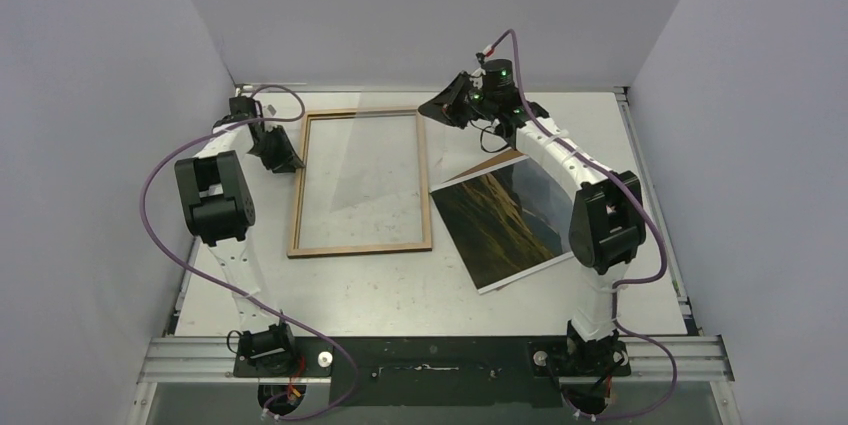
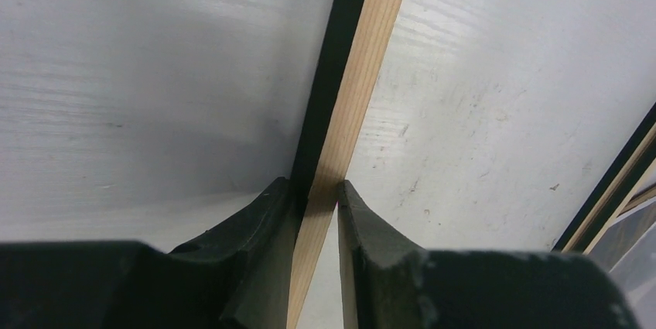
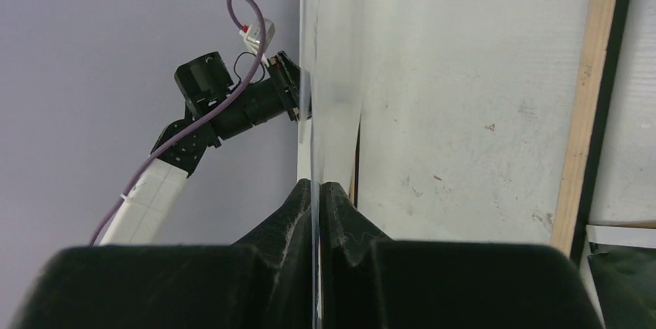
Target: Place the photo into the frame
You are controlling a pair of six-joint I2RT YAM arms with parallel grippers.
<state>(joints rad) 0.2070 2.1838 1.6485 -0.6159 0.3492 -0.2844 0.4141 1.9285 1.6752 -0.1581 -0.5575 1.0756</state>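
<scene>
The frame (image 1: 360,247) lies flat on the table left of centre, its light wood back up. My left gripper (image 1: 283,160) is shut on its left rim; in the left wrist view the gripper (image 2: 313,190) has its jaws either side of the black-and-wood rim (image 2: 363,58). My right gripper (image 1: 432,108) is shut on the far right corner of a clear pane (image 1: 365,145), held tilted above the frame. The right wrist view shows the pane (image 3: 333,73) edge-on between the jaws of the gripper (image 3: 316,186). The photo (image 1: 500,225) lies face up on the table, right of the frame.
A thin brown edge (image 1: 487,164) shows at the photo's far corner, partly under the right arm. Grey walls enclose the table on three sides. The frame's right rim (image 3: 588,112) and the left arm (image 3: 224,104) show in the right wrist view.
</scene>
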